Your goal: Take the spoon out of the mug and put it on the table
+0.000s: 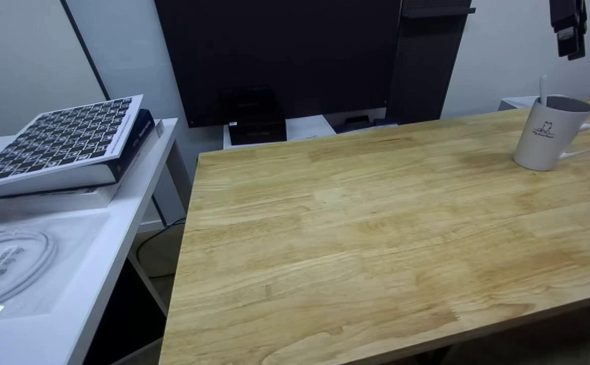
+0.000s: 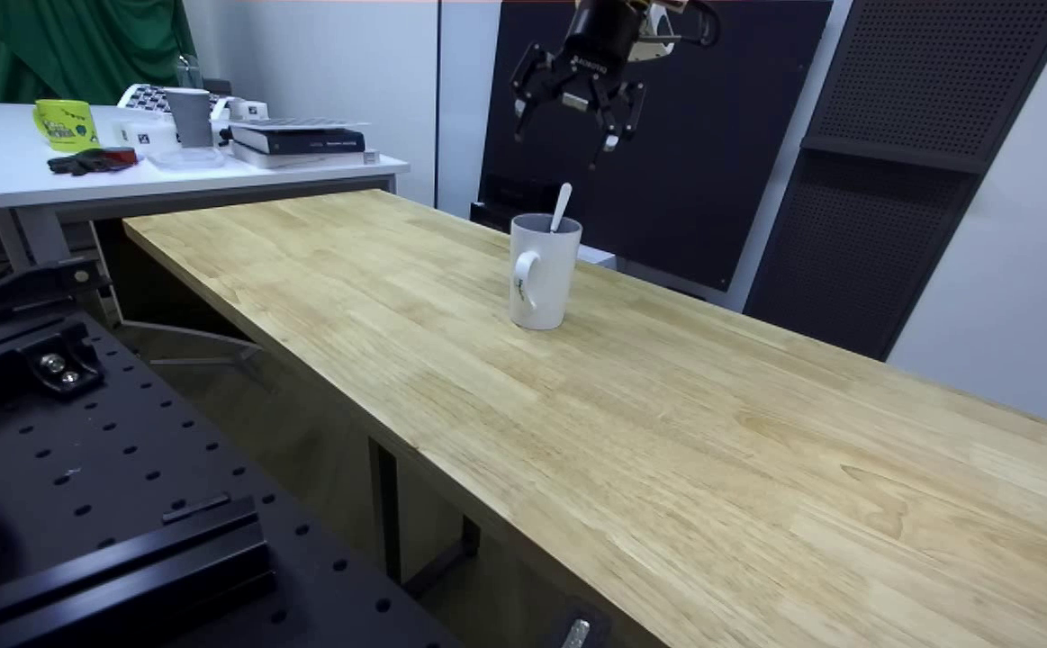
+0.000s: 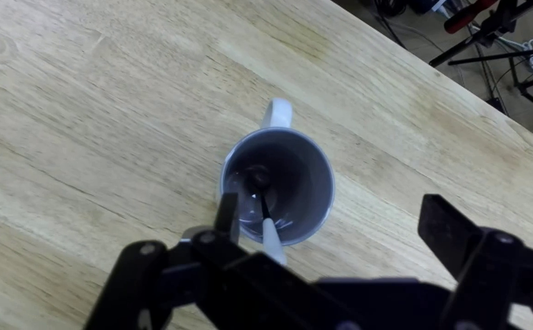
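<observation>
Spoon (image 2: 562,207) leans in the mug (image 2: 550,272), one of each on the worktop (image 2: 712,405), and my hand (image 2: 558,149) hangs above, spread wide, holding nothing. I should centre the spoon's handle in the gap, pinch above the rim and draw it out along its lean; one lime mug (image 2: 68,128) stands well apart.

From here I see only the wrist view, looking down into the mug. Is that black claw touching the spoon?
Observer: No, both exterior views show a gap between the gripper and the spoon below it.
Visitor: Does that poke out at the top?
Observer: Yes, in both exterior views its pale upper end sticks up out of the mug.
Visitor: Anything drawn on the outside?
Observer: A small dark drawing on its side, with what looks like writing under it, seen in an exterior view.
</observation>
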`<action>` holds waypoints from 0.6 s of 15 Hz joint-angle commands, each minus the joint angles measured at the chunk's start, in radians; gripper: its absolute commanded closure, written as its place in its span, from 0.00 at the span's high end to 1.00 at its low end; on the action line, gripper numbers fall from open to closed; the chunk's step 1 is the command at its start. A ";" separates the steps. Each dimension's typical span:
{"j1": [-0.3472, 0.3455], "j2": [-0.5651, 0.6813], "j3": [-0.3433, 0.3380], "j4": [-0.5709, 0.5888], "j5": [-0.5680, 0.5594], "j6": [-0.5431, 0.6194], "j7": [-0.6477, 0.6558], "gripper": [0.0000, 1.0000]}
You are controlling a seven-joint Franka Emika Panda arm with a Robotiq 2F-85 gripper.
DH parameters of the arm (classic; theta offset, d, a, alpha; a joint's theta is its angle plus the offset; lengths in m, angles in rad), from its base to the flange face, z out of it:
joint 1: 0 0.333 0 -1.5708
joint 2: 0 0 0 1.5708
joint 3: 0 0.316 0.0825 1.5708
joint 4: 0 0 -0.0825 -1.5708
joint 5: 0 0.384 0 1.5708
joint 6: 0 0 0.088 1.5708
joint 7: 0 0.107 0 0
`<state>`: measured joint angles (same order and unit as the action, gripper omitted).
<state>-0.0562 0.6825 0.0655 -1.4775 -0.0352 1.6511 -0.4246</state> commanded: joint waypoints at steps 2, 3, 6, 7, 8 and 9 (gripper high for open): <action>-0.003 0.010 -0.006 -0.020 -0.022 0.070 -0.004 1.00; -0.004 0.013 -0.006 -0.023 -0.022 0.084 -0.005 1.00; -0.001 0.027 -0.006 -0.030 -0.022 0.119 -0.002 1.00; 0.001 0.030 -0.008 -0.035 -0.025 0.139 0.004 1.00; 0.002 0.032 -0.008 -0.039 -0.027 0.154 0.006 1.00; 0.005 0.034 -0.010 -0.044 -0.033 0.173 0.009 1.00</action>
<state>-0.0562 0.7169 0.0589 -1.5058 -0.0464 1.7809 -0.4275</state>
